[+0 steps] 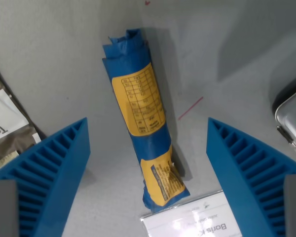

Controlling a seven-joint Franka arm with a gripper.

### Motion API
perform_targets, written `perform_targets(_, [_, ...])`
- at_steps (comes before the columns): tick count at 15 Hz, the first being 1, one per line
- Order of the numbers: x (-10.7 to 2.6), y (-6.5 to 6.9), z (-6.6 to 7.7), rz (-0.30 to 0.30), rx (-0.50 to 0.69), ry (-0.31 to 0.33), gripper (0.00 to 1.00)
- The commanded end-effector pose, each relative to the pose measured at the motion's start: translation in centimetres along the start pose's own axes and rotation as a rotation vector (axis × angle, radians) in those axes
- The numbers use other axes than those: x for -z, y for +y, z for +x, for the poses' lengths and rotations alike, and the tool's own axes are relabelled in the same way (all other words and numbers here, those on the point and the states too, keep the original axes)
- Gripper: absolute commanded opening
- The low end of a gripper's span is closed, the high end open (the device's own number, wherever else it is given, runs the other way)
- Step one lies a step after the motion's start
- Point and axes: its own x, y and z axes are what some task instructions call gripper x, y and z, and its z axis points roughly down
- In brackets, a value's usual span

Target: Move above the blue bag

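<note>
Packaging first: we see one blue bag [145,133], rolled into a tube with yellow printed labels, lying on the grey table [54,64] between our gripper's [148,143] two ribbed blue fingers [54,173], which stand wide apart and hold nothing. Around it we count one clear label holder [187,222] touching its near end, one brown packet [5,128] at the wrist view's left, and one metal tin [292,116] at the right, whose contents we cannot tell.

Blue bag [143,133] crinkly glossy plastic w/ yellow labels, claw [147,148] ribbed matt plastic, table [54,59] matt grey
</note>
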Motion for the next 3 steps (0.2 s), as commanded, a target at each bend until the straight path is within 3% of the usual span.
perform_targets(1, [-0.32, 0.42, 0.72, -0.009, 0.045, -0.015, 1.00])
perform_targets(3, [-0.32, 0.42, 0.72, -0.009, 0.045, -0.015, 1.00])
